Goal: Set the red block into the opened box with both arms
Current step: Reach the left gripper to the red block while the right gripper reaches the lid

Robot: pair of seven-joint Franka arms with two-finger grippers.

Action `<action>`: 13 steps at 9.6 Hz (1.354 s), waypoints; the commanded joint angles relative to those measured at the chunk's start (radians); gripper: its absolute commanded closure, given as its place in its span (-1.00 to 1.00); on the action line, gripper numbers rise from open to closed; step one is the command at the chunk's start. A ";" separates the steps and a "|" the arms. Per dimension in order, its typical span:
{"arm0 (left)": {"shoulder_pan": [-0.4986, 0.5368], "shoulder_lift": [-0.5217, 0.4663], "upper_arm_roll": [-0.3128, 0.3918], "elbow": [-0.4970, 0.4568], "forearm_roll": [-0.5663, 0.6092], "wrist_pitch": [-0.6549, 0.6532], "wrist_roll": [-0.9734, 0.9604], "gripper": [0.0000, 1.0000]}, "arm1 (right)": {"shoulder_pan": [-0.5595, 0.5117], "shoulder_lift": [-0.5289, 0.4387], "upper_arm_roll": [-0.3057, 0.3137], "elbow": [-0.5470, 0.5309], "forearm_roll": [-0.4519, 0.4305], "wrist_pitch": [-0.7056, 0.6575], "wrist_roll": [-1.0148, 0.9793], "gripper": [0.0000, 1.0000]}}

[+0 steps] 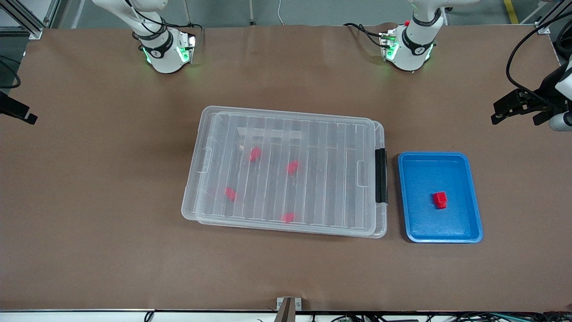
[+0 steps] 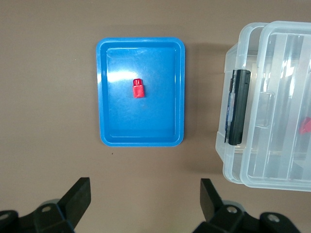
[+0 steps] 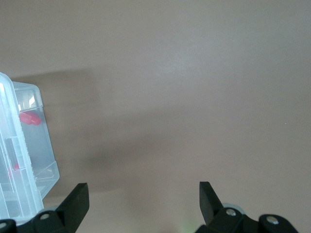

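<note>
A small red block (image 1: 440,200) (image 2: 138,89) lies in a blue tray (image 1: 424,179) (image 2: 160,116) beside the latch end of the box. The clear box (image 1: 214,134) (image 2: 272,145) (image 3: 29,160) sits mid-table, with its ribbed lid lying on it, slightly shifted. Through the lid I see several more red blocks (image 1: 292,167) (image 3: 29,118). My left gripper (image 1: 498,112) (image 2: 144,194) hangs open and empty over bare table at the left arm's end. My right gripper (image 1: 27,117) (image 3: 142,194) hangs open and empty over bare table at the right arm's end.
A black latch (image 1: 381,175) (image 2: 238,107) runs along the box's short end that faces the tray. Both arm bases (image 1: 165,51) (image 1: 409,49) stand farthest from the front camera. Brown tabletop surrounds the box and the tray.
</note>
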 commanded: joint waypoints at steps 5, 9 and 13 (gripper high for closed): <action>0.003 0.008 0.010 -0.015 0.008 0.008 0.026 -0.93 | 0.034 0.038 0.061 -0.006 -0.002 0.007 0.000 -1.00; 0.026 0.117 0.016 -0.020 0.044 0.048 0.033 -0.83 | 0.159 0.190 0.164 -0.015 -0.021 0.189 0.140 -1.00; 0.047 0.308 0.016 -0.091 0.000 0.341 0.038 -0.99 | 0.342 0.336 0.165 -0.050 -0.180 0.312 0.382 -1.00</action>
